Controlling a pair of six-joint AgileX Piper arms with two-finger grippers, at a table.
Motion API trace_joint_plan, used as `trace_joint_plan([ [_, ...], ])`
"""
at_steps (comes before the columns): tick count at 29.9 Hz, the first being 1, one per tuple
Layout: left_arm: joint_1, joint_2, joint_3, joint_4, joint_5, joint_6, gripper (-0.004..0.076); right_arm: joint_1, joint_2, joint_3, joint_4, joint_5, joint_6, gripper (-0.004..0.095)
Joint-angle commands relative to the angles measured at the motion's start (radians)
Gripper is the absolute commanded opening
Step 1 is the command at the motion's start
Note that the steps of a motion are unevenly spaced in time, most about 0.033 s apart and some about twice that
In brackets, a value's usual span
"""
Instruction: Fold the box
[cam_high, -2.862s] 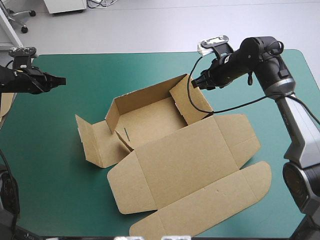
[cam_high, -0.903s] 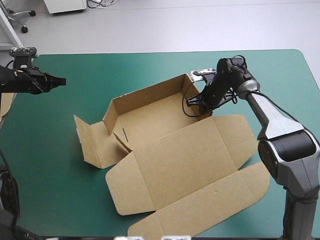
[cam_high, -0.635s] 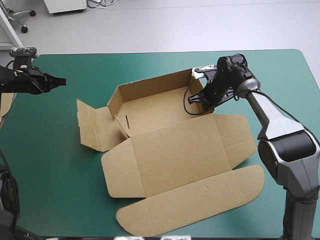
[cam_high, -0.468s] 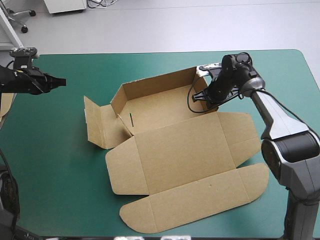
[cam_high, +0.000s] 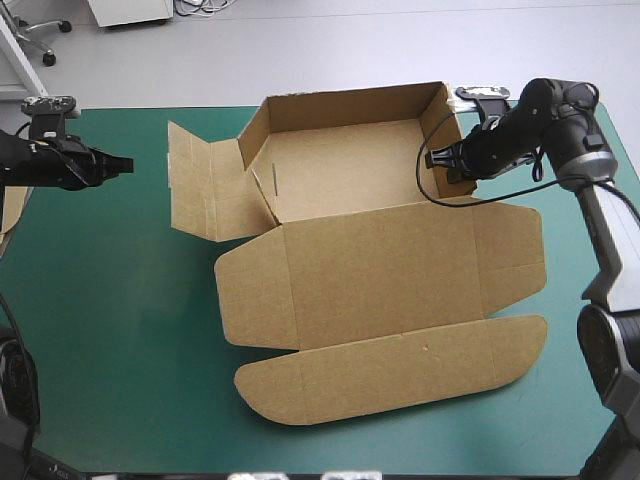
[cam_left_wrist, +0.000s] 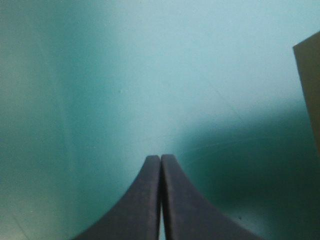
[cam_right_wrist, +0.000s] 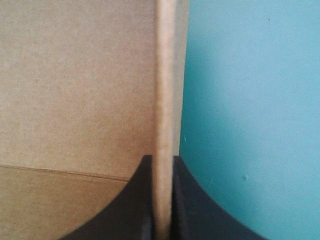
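Proximity is favouring the right black fin-fingered gripper (cam_high: 455, 166), which is pinching the right wall of the brown cardboard box (cam_high: 380, 270) sitting centrally on the teal-green cover (cam_high: 150, 330), while the left gripper (cam_high: 122, 163), clenched empty, is hovering well apart.

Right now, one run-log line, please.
box: walls partly raised, lid flat | right hand: shut on box wall | left hand: shut, empty, apart
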Motion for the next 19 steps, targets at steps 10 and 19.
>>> trace_joint_plan([
  [10,0.005,-0.005,0.078,-0.16,-0.022,0.028,-0.0014,-0.014,-0.266,-0.027,0.03,0.005,-0.007,-0.0032],
  [19,0.005,-0.005,0.174,-0.506,0.076,0.197,-0.0014,-0.001,-0.307,-0.027,0.122,0.005,-0.017,-0.0032],
])
